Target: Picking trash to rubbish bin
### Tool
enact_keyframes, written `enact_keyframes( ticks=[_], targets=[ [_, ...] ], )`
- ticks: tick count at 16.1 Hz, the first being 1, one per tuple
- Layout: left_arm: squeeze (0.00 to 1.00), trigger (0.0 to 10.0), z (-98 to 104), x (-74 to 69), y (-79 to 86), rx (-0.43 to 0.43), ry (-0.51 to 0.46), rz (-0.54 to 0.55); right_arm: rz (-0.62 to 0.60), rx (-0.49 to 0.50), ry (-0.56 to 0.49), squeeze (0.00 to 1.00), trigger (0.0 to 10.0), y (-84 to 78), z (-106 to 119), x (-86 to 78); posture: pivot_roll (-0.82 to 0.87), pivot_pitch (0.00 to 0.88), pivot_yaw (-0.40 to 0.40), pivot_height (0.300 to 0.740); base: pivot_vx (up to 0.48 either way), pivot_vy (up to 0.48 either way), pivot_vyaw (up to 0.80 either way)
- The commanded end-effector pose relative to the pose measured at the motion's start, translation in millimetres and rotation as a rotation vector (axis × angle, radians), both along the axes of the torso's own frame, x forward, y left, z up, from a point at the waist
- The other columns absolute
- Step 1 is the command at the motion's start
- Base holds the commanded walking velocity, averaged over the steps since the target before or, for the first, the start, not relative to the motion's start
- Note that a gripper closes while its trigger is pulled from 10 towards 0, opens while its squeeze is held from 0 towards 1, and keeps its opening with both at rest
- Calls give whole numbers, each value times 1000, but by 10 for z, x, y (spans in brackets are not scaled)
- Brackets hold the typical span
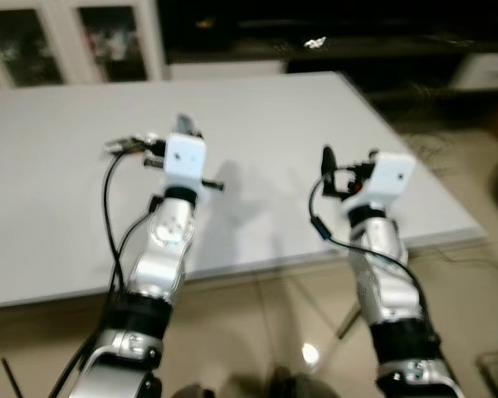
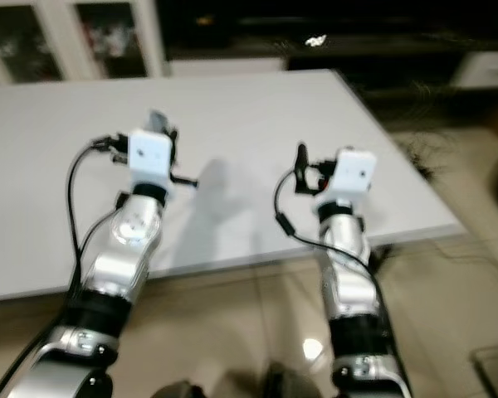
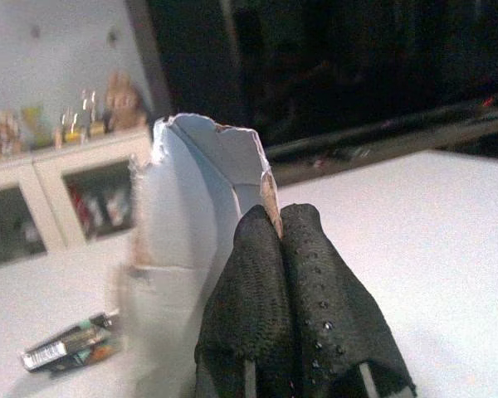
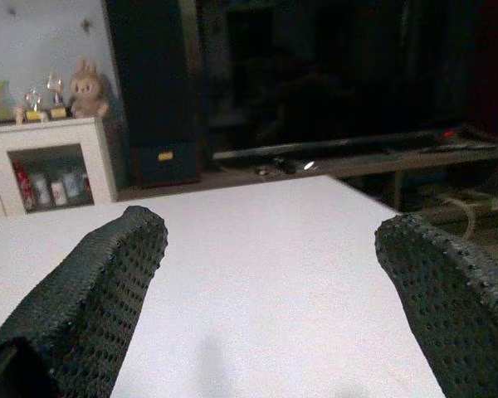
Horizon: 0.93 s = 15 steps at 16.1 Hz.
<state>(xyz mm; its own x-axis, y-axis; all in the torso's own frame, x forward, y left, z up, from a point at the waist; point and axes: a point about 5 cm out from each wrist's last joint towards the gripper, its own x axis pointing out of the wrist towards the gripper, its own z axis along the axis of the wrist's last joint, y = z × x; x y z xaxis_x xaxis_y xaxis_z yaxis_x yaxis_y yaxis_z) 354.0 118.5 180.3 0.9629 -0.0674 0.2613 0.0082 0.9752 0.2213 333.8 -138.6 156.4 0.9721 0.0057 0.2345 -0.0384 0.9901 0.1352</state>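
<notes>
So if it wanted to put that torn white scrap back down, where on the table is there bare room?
Nearly anywhere: the white table is bare ahead of both arms, up to its far edge by the cabinets. The left gripper pinches the torn paper piece; a small wrapper lies near it. The open right gripper faces bare tabletop.

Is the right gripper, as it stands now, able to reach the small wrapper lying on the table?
Probably not: the right gripper is open over the bare white table. The wrapper lies beyond the left gripper, which pinches torn paper.
</notes>
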Motion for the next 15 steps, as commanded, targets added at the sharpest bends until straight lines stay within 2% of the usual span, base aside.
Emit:
enact_keyframes(
  ticks=[1, 15],
  targets=[
    [0, 10000, -1, -3, 23, 3, -5, 17, 12, -2, 5, 0, 10000, 25, 12, 16, -19, 31, -8, 740, -379, 0, 0],
    [0, 10000, -35, -5, 30, 2, 2, 18, 34, -16, 33, 0, 10000, 19, -43, 16, -19, 35, -12, 740, -368, 0, 0]
  ],
)
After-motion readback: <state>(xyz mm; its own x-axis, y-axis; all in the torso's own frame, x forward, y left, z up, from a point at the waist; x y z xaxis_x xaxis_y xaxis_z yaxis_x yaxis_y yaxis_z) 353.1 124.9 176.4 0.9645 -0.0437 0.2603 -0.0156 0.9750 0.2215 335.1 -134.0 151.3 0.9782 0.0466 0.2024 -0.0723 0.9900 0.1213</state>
